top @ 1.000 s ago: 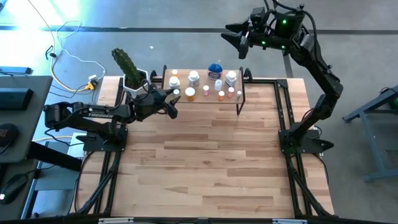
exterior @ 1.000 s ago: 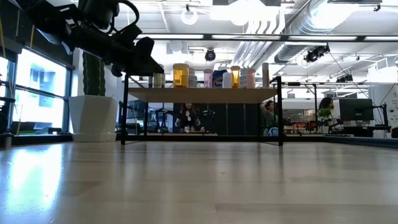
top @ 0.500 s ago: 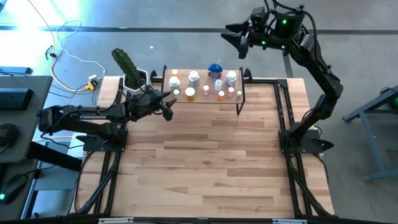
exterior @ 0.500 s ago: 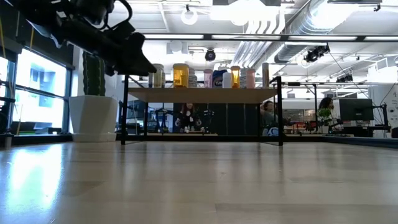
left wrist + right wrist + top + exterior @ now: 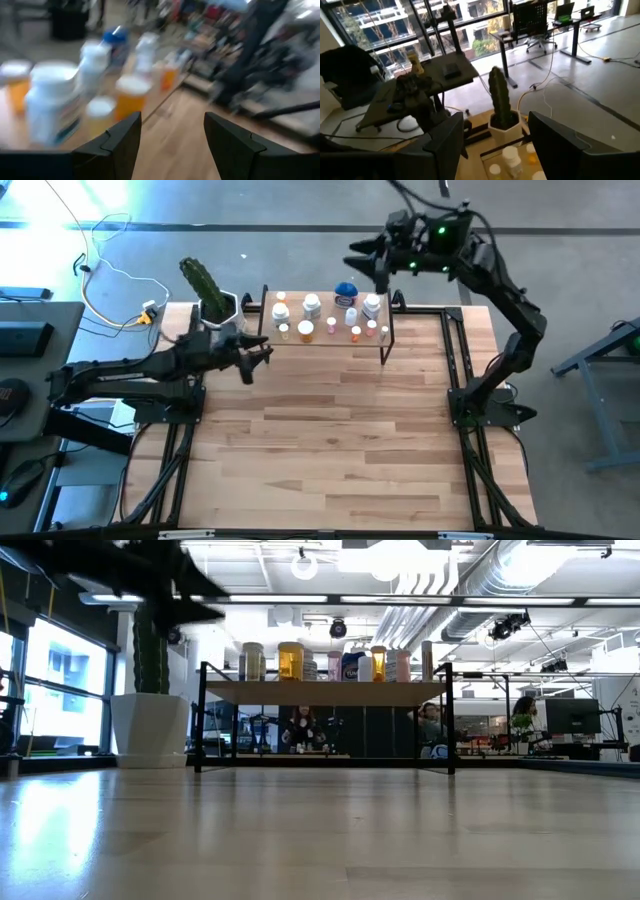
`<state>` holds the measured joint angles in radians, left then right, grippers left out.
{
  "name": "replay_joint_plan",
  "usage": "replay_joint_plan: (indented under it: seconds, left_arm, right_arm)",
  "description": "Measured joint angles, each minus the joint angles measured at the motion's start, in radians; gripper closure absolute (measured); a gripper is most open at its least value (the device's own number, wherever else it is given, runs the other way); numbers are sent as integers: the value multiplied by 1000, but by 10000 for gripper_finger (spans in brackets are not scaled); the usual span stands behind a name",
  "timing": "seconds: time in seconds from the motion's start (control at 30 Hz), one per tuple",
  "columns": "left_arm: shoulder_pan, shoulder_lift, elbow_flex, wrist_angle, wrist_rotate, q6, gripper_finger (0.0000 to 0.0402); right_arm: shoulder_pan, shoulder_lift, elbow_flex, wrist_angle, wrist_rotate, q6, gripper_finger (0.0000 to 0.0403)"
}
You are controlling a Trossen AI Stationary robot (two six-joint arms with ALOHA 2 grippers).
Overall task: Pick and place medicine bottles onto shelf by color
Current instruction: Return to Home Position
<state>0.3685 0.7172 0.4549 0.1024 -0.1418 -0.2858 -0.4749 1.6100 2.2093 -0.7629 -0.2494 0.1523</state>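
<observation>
The shelf (image 5: 345, 340) stands at the table's far edge on thin black legs. Several small medicine bottles (image 5: 312, 306) stand upright on its top: white, orange, pink and one blue (image 5: 346, 290). The low view shows them in a row (image 5: 290, 661) on the shelf (image 5: 325, 692). My left gripper (image 5: 257, 360) is open and empty, just off the shelf's left near corner. Its wrist view shows the bottles (image 5: 131, 96) close ahead of the gripper (image 5: 170, 145). My right gripper (image 5: 362, 256) is open and empty, raised above the shelf's far right end.
A white hexagonal pot (image 5: 220, 312) with a cactus (image 5: 499, 95) stands left of the shelf, close to my left arm. Black frame rails (image 5: 460, 350) run along the table's sides. The wooden tabletop (image 5: 330, 440) stretches from the shelf toward the near edge.
My left gripper has drawn back from the shelf's left end toward the table's left and near edges, and in the low view it has risen. My right gripper has shifted a little toward the table's left and down, nearer the shelf. The bottles have stayed in place.
</observation>
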Motion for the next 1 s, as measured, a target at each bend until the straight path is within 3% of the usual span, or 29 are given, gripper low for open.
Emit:
replay_joint_plan:
  seconds: [0.2,0.5,0.77,1.0]
  left_arm:
    - [-103,-154,0,-26,26,69,195]
    - [-241,-313,-4,-258,-1,117,195]
    - [-330,-478,-214,-98,0,79,195]
    - [-352,-597,-341,-67,1,76,195]
  right_arm:
    - [130,56,0,42,138,50,188]
    - [253,105,0,200,185,90,188]
    - [322,104,0,212,288,116,188]
    - [331,104,0,158,294,300,188]
